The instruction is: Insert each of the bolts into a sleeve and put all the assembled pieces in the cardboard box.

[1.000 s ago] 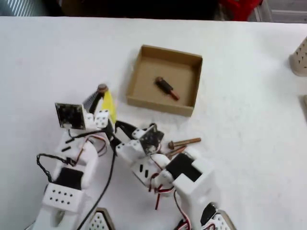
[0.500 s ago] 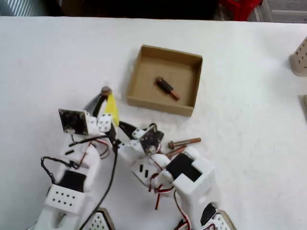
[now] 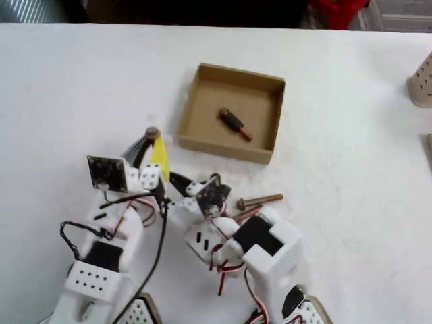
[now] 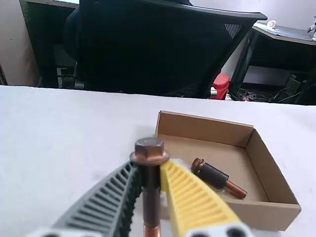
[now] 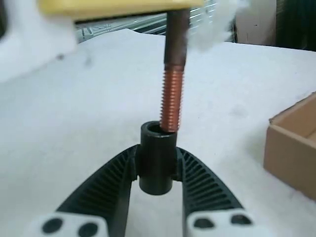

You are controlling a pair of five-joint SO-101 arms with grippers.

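Note:
My left gripper (image 4: pixel 148 167) is shut on a copper bolt (image 4: pixel 150 183) and holds it upright, head up, between a grey and a yellow finger. In the high view this left gripper (image 3: pixel 151 146) sits just left of the cardboard box (image 3: pixel 196 144). My right gripper (image 5: pixel 157 154) is shut on a black sleeve (image 5: pixel 157 165), which stands upright. The bolt's threaded tip (image 5: pixel 173 106) rests at the sleeve's mouth, slightly off to one side. One assembled piece (image 3: pixel 235 124) lies inside the box. Two loose bolts (image 3: pixel 260 200) lie on the table by the right arm.
A beige perforated object (image 3: pixel 422 81) stands at the table's right edge. Black and red cables (image 3: pixel 156 233) trail between the two arm bases. A black office chair (image 4: pixel 163 44) stands beyond the far table edge. The box's corner (image 5: pixel 294 148) is close beside the right gripper.
The left gripper with the bolt has shifted right and toward the table's front, closer to the right gripper. The right arm has stayed put.

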